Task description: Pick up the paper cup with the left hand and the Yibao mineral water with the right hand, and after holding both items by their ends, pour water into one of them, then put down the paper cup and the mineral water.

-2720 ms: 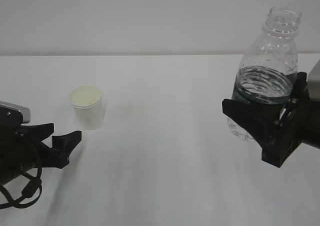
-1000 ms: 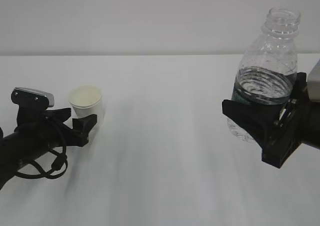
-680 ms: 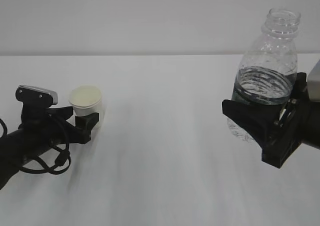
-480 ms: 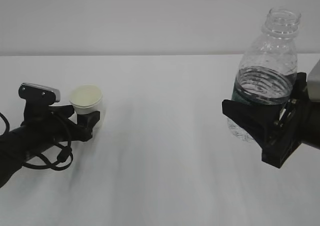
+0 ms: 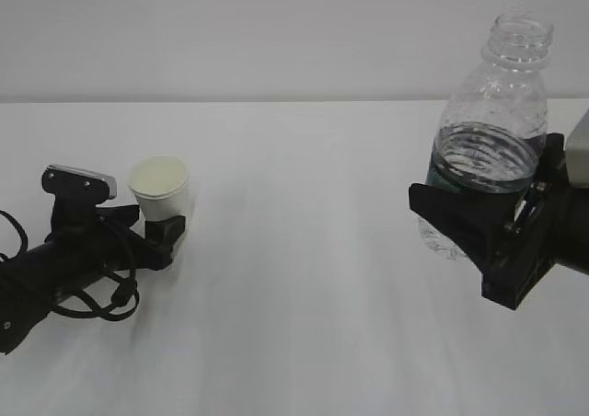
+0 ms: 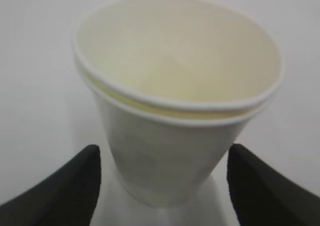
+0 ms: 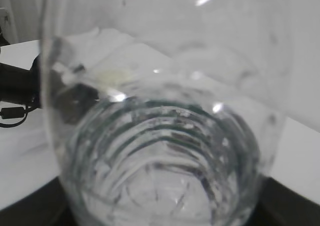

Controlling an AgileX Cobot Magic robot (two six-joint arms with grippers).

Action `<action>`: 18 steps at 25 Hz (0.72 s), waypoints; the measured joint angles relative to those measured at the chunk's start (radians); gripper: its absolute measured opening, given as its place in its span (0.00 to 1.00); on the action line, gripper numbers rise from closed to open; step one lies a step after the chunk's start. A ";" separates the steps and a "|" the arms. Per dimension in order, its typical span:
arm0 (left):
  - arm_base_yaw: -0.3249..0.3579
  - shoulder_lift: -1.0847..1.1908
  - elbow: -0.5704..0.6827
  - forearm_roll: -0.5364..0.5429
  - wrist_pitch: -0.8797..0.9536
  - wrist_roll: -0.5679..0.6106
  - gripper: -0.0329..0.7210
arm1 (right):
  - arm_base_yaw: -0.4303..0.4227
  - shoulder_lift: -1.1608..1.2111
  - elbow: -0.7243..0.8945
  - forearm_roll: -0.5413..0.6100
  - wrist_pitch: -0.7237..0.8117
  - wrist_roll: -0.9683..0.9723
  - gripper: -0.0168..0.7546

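A plain white tabletop carries the paper cup upright at far left, apparently the only thing standing directly on it.

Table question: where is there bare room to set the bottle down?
The widest bare patch of table lies between the paper cup on the left and the bottle held in the right pincer. The back strip near the wall is bare too. It is crowded only around the cup, where the left pincer straddles it.

Lab-like bare white tabletop
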State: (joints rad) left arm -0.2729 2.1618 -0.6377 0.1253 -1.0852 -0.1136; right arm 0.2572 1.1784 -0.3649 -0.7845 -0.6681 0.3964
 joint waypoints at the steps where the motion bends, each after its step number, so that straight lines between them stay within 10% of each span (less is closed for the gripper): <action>1: 0.000 0.002 -0.004 0.000 0.002 0.000 0.79 | 0.000 0.000 0.000 0.000 0.000 0.000 0.64; 18: 0.000 0.012 -0.067 -0.002 0.050 0.000 0.79 | 0.000 0.000 0.000 0.000 0.000 0.000 0.64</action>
State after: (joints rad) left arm -0.2729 2.1741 -0.7043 0.1233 -1.0350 -0.1136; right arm 0.2572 1.1784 -0.3649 -0.7849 -0.6681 0.3964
